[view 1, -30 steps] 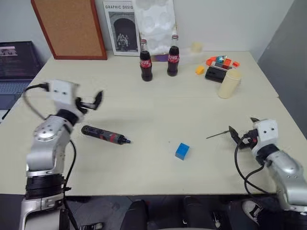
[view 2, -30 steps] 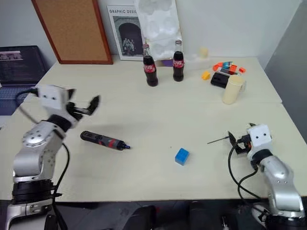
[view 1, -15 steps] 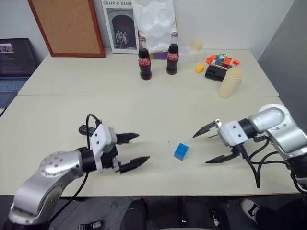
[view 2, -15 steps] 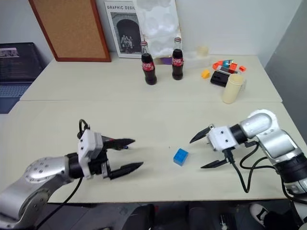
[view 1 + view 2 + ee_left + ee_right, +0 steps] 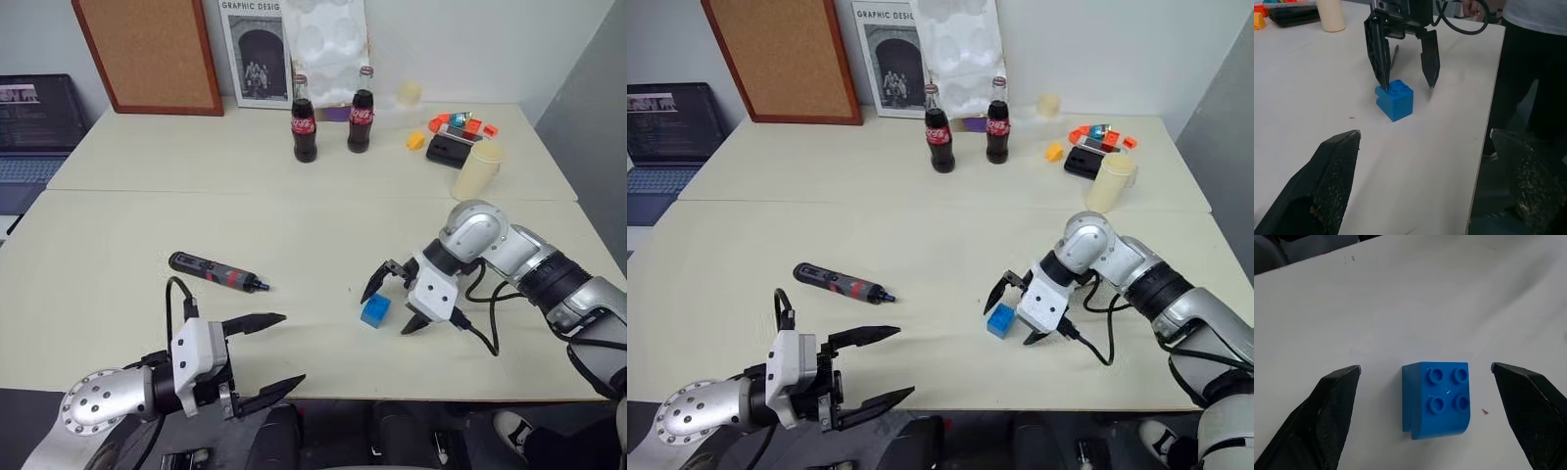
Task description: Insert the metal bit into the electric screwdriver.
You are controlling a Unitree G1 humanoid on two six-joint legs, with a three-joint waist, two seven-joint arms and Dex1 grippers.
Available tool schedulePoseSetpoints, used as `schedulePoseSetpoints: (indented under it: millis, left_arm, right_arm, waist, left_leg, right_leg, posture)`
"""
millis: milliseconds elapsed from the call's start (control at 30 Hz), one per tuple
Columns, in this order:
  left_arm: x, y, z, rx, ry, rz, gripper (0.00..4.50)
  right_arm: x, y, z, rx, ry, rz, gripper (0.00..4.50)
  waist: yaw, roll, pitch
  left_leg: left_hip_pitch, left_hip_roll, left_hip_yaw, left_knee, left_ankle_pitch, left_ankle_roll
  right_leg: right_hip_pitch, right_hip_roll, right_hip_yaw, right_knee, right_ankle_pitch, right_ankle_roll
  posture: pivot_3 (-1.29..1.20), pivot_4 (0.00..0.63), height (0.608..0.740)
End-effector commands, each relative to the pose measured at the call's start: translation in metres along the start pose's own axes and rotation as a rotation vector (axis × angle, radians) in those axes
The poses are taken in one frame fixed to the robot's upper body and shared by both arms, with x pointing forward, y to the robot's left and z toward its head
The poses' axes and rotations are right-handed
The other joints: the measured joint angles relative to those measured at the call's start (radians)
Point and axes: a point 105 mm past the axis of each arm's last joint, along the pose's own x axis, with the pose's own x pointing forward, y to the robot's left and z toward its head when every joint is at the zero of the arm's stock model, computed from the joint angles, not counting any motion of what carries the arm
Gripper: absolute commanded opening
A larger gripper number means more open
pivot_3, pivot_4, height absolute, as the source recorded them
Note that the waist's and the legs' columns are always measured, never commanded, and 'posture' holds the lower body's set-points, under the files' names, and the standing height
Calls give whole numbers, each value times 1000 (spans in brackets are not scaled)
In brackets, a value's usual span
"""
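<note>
- While both grippers hang low over its near half, the pale table point(image 5: 294, 211) takes up most of the head views, with a seam running across it from 9 to 3 o'clock.
- Against the wall at 11 o'clock leans a corkboard point(image 5: 147, 54) in a red-brown frame, and a black-and-white poster point(image 5: 255, 54) stands just beside it, towards 12.
- Off the table's edge at 10 o'clock sits an open laptop point(image 5: 34, 117).
- At 4 o'clock from the table's middle, the right gripper point(image 5: 386, 313) points down at the tabletop with its two black fingers spread wide, one on each side of the blue brick; it holds nothing.
- At 7 o'clock, near the front edge, the left gripper point(image 5: 294, 347) lies about level, aimed towards 3 o'clock, its fingers also spread wide and empty.
- Two cola bottles point(image 5: 304, 122) with red labels stand upright side by side at 12 o'clock.
- A cream cup point(image 5: 475, 171) stands at 2 o'clock, with a black case and small orange pieces behind it.
- Lying flat at 8 o'clock is the electric screwdriver point(image 5: 217, 274), its tapered tip pointing towards 4, well apart from both grippers.
- A blue brick point(image 5: 1436, 399), studs up, rests on the table between the right fingers, one fingertip just beside its top edge.
- In the left wrist view the metal bit point(image 5: 1394, 55) shows as a thin dark rod on the table just behind the right gripper, apart from the screwdriver.
</note>
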Motion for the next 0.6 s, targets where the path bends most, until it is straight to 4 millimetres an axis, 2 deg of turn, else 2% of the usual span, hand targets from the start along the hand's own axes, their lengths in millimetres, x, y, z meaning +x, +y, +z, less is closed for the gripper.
schedulePoseSetpoints:
  millis: [33,500,600]
  left_arm:
    - [9,-10,9,41,-30,-24,4445]
    - [16,-4,10,42,-39,-5,4445]
    - [16,-4,10,45,-40,5,4500]
  right_arm:
    - [-4,-4,-8,-41,43,93,4500]
    - [9,-20,-10,-35,43,138,4500]
    - [11,-21,-9,-39,41,138,3985]
  waist:
    - [-2,0,0]
    - [-4,1,0]
    - [-4,1,0]
  left_leg:
    - [0,0,0,0,0,0]
    - [1,1,-1,0,0,0]
    - [2,1,-1,0,0,0]
  right_leg:
    - [0,0,0,0,0,0]
    - [0,2,0,2,0,-1]
    - [0,2,0,3,0,-1]
  posture:
    - [0,150,740]
    - [0,150,740]
    - [0,150,740]
